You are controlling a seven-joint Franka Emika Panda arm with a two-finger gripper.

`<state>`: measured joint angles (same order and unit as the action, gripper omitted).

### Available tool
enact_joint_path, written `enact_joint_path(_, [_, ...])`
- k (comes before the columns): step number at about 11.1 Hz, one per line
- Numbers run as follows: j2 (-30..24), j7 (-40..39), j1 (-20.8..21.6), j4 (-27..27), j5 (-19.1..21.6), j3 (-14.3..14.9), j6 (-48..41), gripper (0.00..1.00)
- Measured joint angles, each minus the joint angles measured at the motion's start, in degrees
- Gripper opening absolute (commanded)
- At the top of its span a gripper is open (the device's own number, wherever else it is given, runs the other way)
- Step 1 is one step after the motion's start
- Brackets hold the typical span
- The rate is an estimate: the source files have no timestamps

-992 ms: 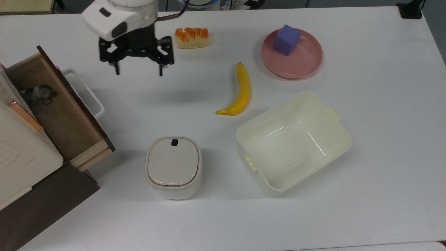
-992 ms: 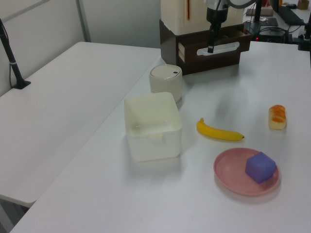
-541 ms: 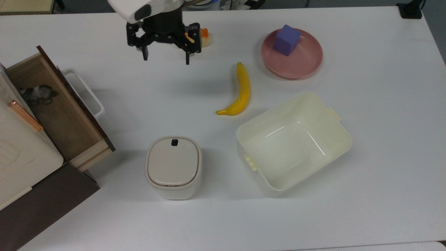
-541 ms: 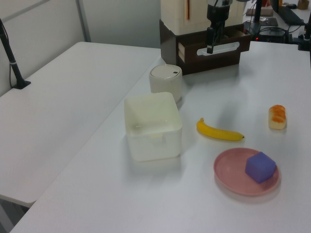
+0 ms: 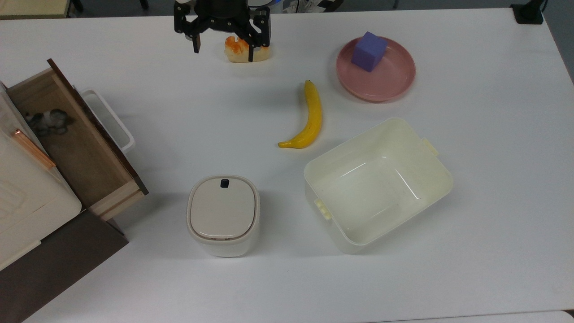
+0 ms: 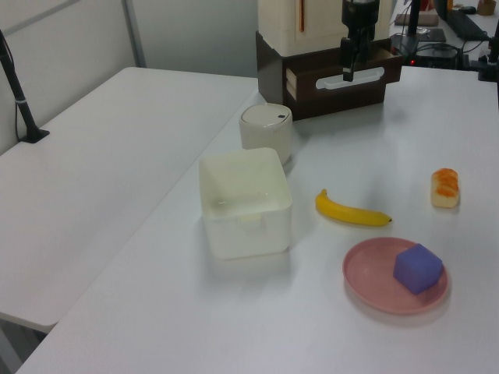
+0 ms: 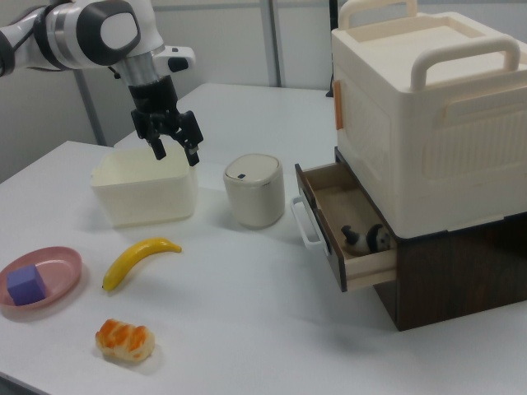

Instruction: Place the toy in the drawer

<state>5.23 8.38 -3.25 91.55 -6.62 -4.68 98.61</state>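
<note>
A: Gripper (image 5: 223,51) first. Jaws?

B: Spread wide, nothing between them. In the top view one finger tip overlaps the bread-like food piece (image 5: 246,48); the right view puts the gripper (image 7: 174,149) high above the tabletop (image 5: 471,202), so no contact with the food piece (image 7: 124,341).

A: Position against the drawer?

B: Well apart from the drawer (image 5: 71,139), off toward the top view's upper right of it. In the left view the gripper (image 6: 348,68) hangs in line with the drawer (image 6: 343,78) front, but raised.

A: The toy?

B: Toy (image 5: 47,121) lies inside the drawer, at the back end close under the cabinet (image 5: 27,188) body. Right view confirms: toy (image 7: 366,239) on the floor of the drawer (image 7: 342,226), which is pulled out, white handle forward.

A: Remainder, out from the drawer.

B: White lidded bin (image 5: 223,215) nearest, lid shut. Banana (image 5: 307,117) farther out, lying free. Cream tub (image 5: 377,184) beyond the bin, near the banana, not touching it. Pink plate (image 5: 394,83) farthest from the drawer, purple cube (image 5: 368,51) sitting on it toward the rim.

A: Cabinet?

B: Cream upper unit on a dark brown base; drawer sits in the base.
</note>
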Motion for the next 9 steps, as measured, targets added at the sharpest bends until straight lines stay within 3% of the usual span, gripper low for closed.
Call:
enact_joint_path(2, [-0.02, 0.00, 0.63, 0.21, 0.00, 1.58, 0.00, 1.00])
enact_joint_path(6, [-0.79, -0.35, 6.09, 0.24, 1.30, 7.64, 0.00, 1.00])
enact_joint_path(9, [-0.83, -2.20, 6.57, 0.32, 2.07, 8.08, -2.30, 1.00])
